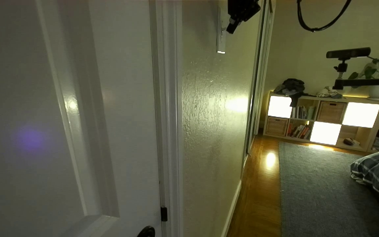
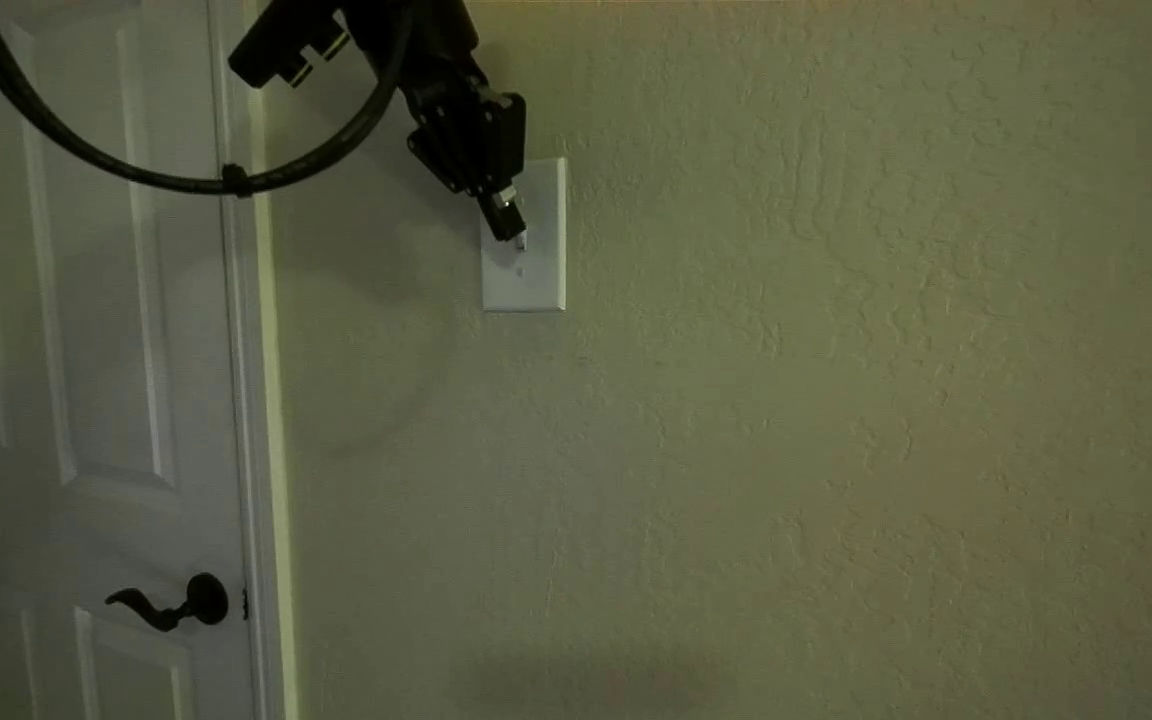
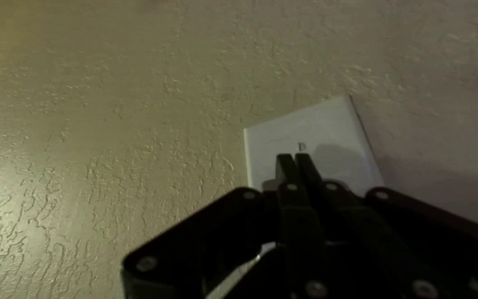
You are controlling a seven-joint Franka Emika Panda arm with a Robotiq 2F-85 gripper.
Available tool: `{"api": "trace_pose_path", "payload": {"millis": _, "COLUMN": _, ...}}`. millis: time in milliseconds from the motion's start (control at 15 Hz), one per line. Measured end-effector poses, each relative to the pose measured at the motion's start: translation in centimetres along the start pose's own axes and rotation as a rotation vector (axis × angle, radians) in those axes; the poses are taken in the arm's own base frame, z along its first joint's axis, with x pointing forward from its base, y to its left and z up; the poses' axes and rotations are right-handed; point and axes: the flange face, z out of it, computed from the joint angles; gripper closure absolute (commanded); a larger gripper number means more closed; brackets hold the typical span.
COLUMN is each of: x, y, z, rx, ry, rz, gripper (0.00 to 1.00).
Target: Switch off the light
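Note:
The light's lamp is out of view. Its switch is a white upright wall plate (image 2: pixel 543 275), which also shows edge-on in an exterior view (image 1: pixel 221 44) and at a slant in the wrist view (image 3: pixel 272 139). A small white toggle (image 2: pixel 522 241) sticks out at the plate's middle. My black gripper (image 2: pixel 504 225) points down at the plate from above, its fingertips right by the toggle; I cannot tell if they touch it. In the wrist view the two fingers (image 3: pixel 293 158) lie together with a hairline gap and nothing seen between them. They cover the plate's middle. The gripper tip (image 1: pixel 231 28) is close to the wall.
A white panel door (image 2: pixel 106 400) with a dark handle (image 2: pixel 186 603) stands beside the plate. A black cable (image 2: pixel 166 185) hangs from the arm. A camera on a mount (image 1: pixel 348 53), a shelf with glowing cubes (image 1: pixel 327 123) and a bed (image 1: pixel 378 174) are farther off.

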Motion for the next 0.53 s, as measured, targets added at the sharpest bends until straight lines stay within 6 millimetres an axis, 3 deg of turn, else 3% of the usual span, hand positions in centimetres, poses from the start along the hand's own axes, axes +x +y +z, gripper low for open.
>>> {"api": "trace_pose_path", "payload": {"millis": 533, "x": 0.4, "y": -0.1, "z": -3.0, "rx": 0.007, "ry": 0.026, "rz": 0.016, "gripper": 0.94}}
